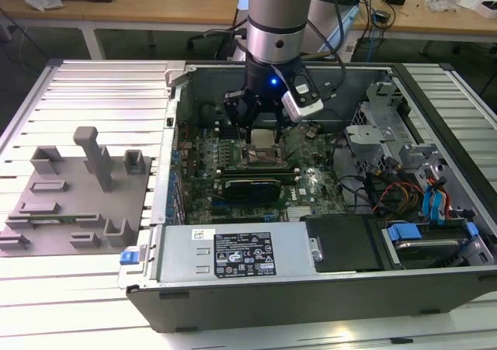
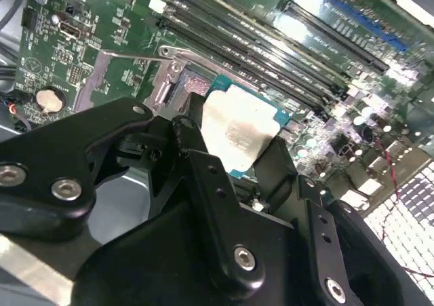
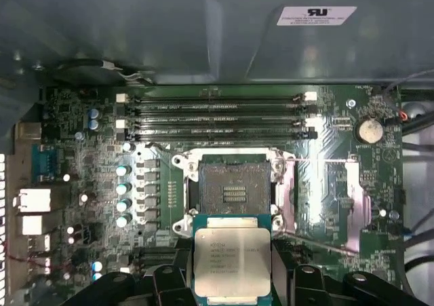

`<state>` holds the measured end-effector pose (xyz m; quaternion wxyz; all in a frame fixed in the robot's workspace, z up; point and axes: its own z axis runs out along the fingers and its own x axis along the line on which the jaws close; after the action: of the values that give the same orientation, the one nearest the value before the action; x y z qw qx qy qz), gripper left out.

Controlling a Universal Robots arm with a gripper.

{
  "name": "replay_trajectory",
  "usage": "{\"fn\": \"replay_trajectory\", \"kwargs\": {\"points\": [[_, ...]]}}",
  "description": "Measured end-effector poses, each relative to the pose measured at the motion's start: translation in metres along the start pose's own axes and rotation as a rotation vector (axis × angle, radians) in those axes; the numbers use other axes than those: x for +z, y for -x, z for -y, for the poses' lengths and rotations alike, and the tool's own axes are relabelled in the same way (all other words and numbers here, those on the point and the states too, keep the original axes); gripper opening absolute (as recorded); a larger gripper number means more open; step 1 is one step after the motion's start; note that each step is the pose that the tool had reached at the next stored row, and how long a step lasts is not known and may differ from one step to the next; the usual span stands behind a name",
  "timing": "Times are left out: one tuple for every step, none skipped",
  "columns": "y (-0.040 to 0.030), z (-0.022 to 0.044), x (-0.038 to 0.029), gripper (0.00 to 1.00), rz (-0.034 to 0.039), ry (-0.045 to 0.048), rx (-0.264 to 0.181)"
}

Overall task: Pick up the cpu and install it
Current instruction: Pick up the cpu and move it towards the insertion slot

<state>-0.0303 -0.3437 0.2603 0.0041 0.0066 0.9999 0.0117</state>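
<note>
The cpu (image 3: 232, 262), a small square chip with a silvery top and a green edge, hangs flat between my black fingers (image 3: 304, 279). My gripper (image 3: 232, 273) is shut on it. The open socket (image 3: 230, 187) with its metal frame lies on the green motherboard (image 3: 81, 163), just past the chip and below it. In the second wrist view the cpu (image 2: 237, 133) sits between the two fingers (image 2: 196, 143) above the board. In the exterior view my gripper (image 1: 262, 131) hovers inside the open computer case (image 1: 326, 296), with the cpu (image 1: 262, 138) right over the socket (image 1: 264, 158).
Memory slots (image 3: 217, 119) run beside the socket. A long silver box (image 1: 233, 253) lies along the case's near wall, with drive bays and cables (image 1: 419, 195) on the exterior view's right. A grey moulded tray (image 1: 78, 202) sits on the ribbed table on the exterior view's left.
</note>
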Motion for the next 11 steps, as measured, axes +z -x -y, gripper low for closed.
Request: {"fn": "replay_trajectory", "kwargs": {"points": [[0.0009, -0.0007, 0.0010, 0.55, 0.0000, -0.0001, -0.001], [0.0024, -0.0018, 0.0028, 0.55, -0.0001, -0.0001, -0.004], [0.0037, -0.0032, 0.0051, 0.55, -0.0001, -0.0002, -0.007], [0.0039, -0.0044, 0.0067, 0.55, -0.0002, -0.0005, -0.009], [0.0040, -0.0058, 0.0080, 0.55, -0.0003, -0.0006, -0.010], [0.0039, -0.0086, 0.0101, 0.55, -0.0002, -0.0003, -0.011], [0.0039, -0.0121, 0.0122, 0.55, -0.0002, -0.0002, -0.012], [0.0038, -0.0159, 0.0146, 0.55, -0.0002, -0.0075, -0.012], [0.0038, -0.0164, 0.0151, 0.55, -0.0002, -0.0108, -0.012], [0.0038, -0.0164, 0.0151, 0.55, -0.0002, -0.0109, -0.013], [0.0038, -0.0164, 0.0151, 0.55, -0.0002, -0.0110, -0.013]]}}
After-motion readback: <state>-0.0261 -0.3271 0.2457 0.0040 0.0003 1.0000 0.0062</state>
